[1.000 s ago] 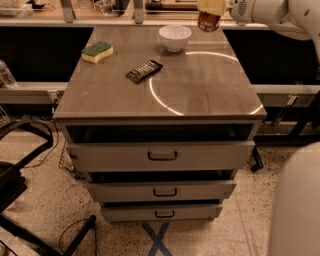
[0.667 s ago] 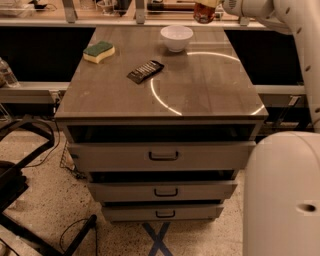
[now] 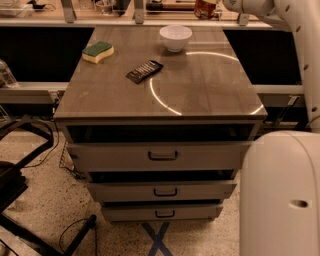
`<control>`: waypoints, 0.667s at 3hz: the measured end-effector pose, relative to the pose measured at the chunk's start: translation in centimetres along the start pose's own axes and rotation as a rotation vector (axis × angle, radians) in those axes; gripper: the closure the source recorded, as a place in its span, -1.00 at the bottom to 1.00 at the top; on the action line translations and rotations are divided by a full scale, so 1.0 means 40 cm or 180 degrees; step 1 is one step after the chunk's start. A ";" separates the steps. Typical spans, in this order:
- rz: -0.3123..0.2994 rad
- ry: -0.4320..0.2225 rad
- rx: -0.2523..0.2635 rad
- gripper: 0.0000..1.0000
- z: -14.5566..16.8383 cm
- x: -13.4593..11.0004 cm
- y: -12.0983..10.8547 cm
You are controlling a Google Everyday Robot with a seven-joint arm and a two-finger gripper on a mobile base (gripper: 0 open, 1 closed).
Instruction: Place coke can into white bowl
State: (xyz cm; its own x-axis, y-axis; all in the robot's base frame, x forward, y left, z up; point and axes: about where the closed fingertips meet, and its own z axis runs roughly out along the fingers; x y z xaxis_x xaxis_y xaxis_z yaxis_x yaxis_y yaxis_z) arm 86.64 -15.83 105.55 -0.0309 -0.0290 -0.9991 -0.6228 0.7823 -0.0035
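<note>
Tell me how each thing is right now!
gripper: at the picture's top edge, beyond and right of the white bowl.
coke can: upright beside the gripper, not in the white bowl.
white bowl: upright, empty.
sponge: lying flat, green side up.
dark flat object: lying flat.
drawers: dark gaps above each; cannot tell if fully shut.

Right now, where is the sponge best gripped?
Probably across its narrower width, from above: the sponge lies flat, green face up, its sides free. The gripper is at the top edge beyond the bowl, holding the can.
</note>
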 end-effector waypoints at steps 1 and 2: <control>-0.0028 -0.0078 0.0050 1.00 0.076 0.019 -0.011; -0.0098 -0.0125 0.0135 1.00 0.146 0.051 -0.027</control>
State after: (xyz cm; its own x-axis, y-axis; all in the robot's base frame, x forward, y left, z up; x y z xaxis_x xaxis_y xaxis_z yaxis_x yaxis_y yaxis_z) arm 91.83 -13.09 103.28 0.0191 -0.0296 -0.9994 -0.5894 0.8071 -0.0352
